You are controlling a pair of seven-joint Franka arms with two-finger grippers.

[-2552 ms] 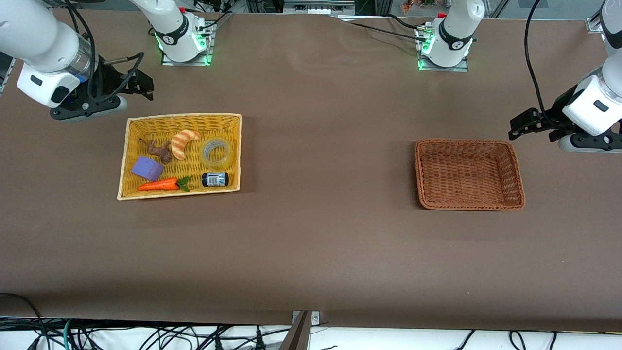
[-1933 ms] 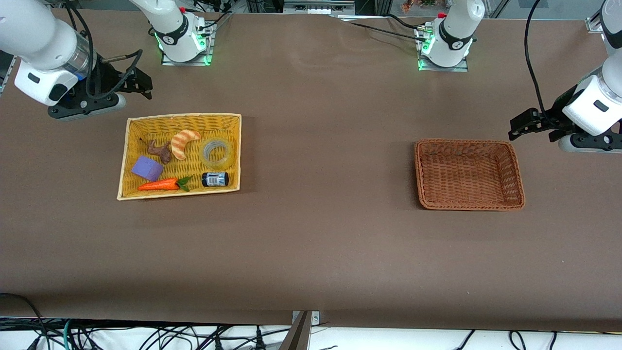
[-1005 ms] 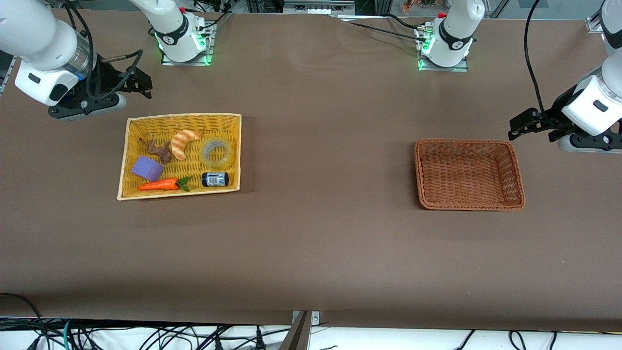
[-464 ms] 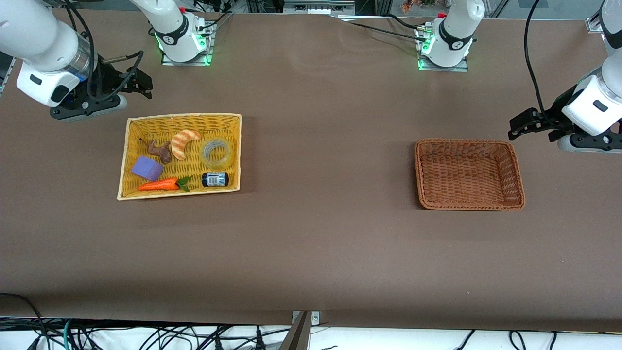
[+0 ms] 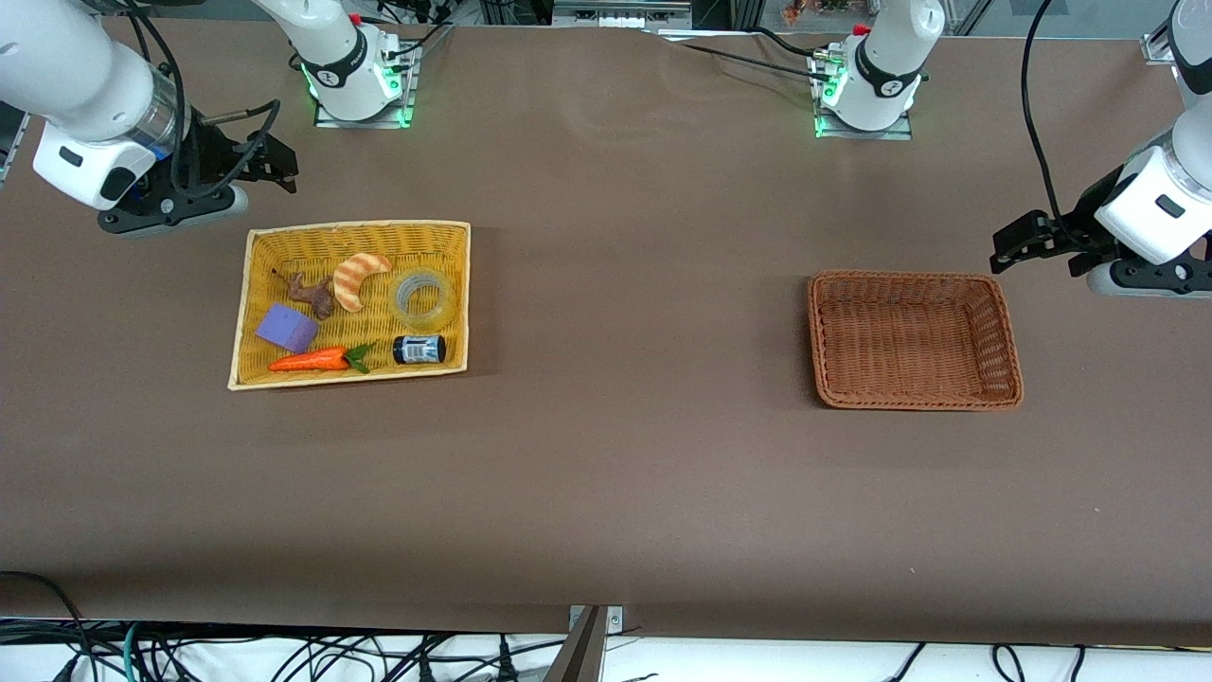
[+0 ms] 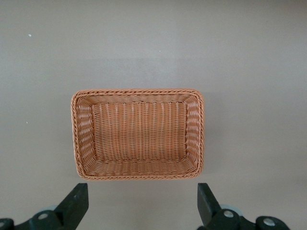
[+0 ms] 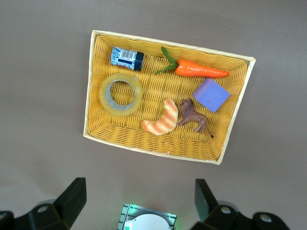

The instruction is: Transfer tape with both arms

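Note:
The tape (image 5: 422,297), a clear yellowish ring, lies flat in the yellow basket (image 5: 284,242) near its edge toward the left arm's end; it also shows in the right wrist view (image 7: 121,94). My right gripper (image 5: 270,172) is open and empty, up over the table by the yellow basket's corner nearest the right arm's base. My left gripper (image 5: 1018,244) is open and empty, up over the table by the brown basket (image 5: 914,400) at the left arm's end. In the left wrist view the brown basket (image 6: 139,94) is empty.
The yellow basket also holds a black jar with a blue-white label (image 5: 419,349), a carrot (image 5: 312,360), a purple block (image 5: 287,329), a croissant (image 5: 358,278) and a brown toy lion (image 5: 311,293). The arm bases (image 5: 355,76) stand along the table's edge farthest from the camera.
The right gripper has stayed still near the yellow basket's corner. The left arm and the objects have not moved.

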